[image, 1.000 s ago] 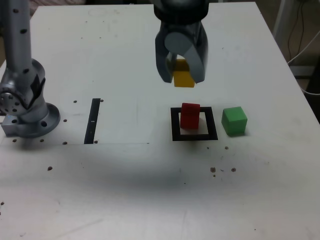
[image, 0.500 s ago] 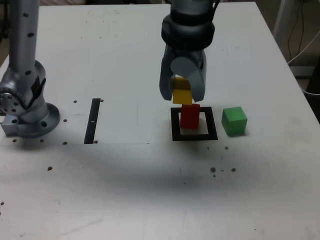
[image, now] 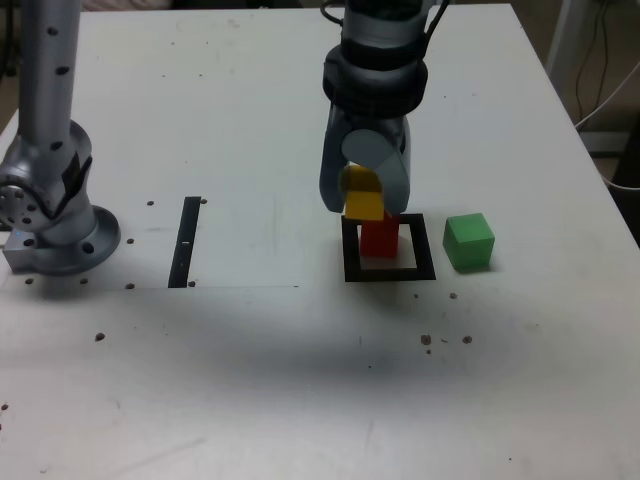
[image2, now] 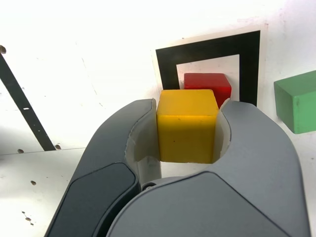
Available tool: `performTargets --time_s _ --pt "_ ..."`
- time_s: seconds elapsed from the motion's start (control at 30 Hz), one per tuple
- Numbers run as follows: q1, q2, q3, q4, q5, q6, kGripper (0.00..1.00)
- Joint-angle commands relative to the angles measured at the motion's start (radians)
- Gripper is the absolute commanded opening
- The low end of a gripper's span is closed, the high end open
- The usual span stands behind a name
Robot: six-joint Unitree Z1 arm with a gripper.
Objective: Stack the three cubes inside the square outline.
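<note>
Tabletop (image: pixel 250 380): a pale, flat work surface marked with scattered dark spots and a thin line running across it. Strip (image: pixel 185 242): straight, narrow and black, lying on the surface toward the exterior view's left. Cables (image: pixel 606 105): thin, beyond the table's edge at the exterior view's right.

The cubes are plain red (image: pixel 379 240), yellow (image: pixel 364 205) and green (image: pixel 469 243); the square outline (image: pixel 425 247) is black.

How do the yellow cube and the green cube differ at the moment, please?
The yellow cube is clamped in the tool; the green cube is free. The yellow cube is raised, while the green cube rests on the table. Both are plain, matte blocks.
</note>
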Motion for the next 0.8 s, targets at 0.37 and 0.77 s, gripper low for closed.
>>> performTargets --time_s 0.37,0.77 --pt "-0.002 -0.002 0.002 -0.025 -0.013 0.005 0.23" --pt "-0.002 0.001 0.007 -0.046 -0.018 0.005 0.26"
